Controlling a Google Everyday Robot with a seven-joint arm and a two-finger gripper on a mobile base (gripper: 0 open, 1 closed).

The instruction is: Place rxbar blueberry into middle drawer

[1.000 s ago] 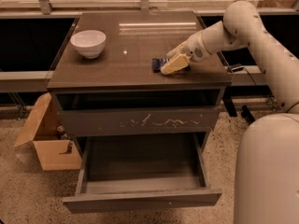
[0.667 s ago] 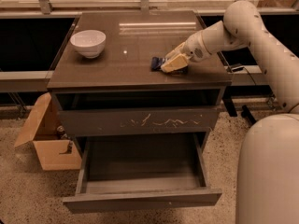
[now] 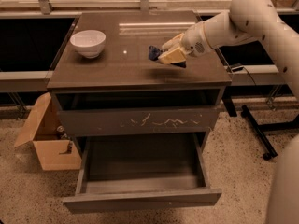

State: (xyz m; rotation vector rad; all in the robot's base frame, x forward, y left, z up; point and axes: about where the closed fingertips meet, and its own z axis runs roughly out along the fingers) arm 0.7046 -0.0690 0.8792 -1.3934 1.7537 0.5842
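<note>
The rxbar blueberry [image 3: 153, 53], a small dark blue bar, is held between the pale fingers of my gripper [image 3: 168, 55] just above the right half of the brown cabinet top [image 3: 117, 66]. A shadow lies on the top under it. The gripper is shut on the bar, and my white arm reaches in from the right. The middle drawer [image 3: 140, 200], with a plain front panel, stands pulled open low at the front, and its dark grey inside shows nothing in it. It is well below and in front of the gripper.
A white bowl [image 3: 88, 42] sits at the top's back left. A closed drawer with white scratches [image 3: 140, 121] is above the open one. An open cardboard box [image 3: 44, 141] stands on the floor at left. A black stand leg [image 3: 257, 132] is at right.
The gripper with the blue bar has risen slightly off the cabinet top. The bowl and drawers have not moved.
</note>
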